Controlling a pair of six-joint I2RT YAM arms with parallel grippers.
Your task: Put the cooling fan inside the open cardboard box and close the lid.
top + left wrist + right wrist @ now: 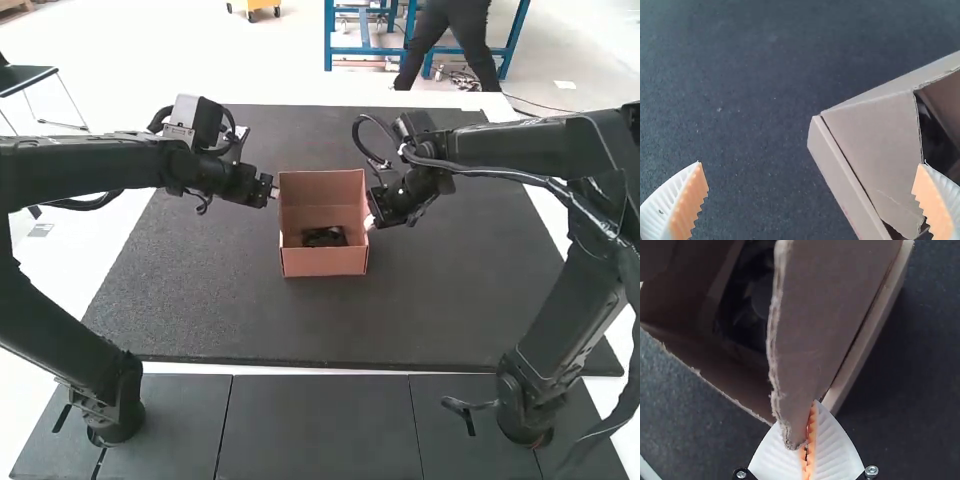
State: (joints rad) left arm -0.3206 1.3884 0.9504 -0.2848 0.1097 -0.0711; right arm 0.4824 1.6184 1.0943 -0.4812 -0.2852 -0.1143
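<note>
The open cardboard box (322,262) stands in the middle of the black mat. The black cooling fan (325,237) lies inside it on the bottom, and shows dark in the right wrist view (751,307). My right gripper (372,216) is at the box's right wall, shut on the edge of the right side flap (825,315), which stands upright; the white ribbed fingers (832,450) pinch its torn rim. My left gripper (268,188) hovers open at the box's far left corner. Its fingers (685,200) straddle that corner and the left flap (880,150) without touching.
The black rubber mat (200,270) covers the table around the box, with free room in front and on both sides. Bare white table (60,250) shows beyond the mat's left edge.
</note>
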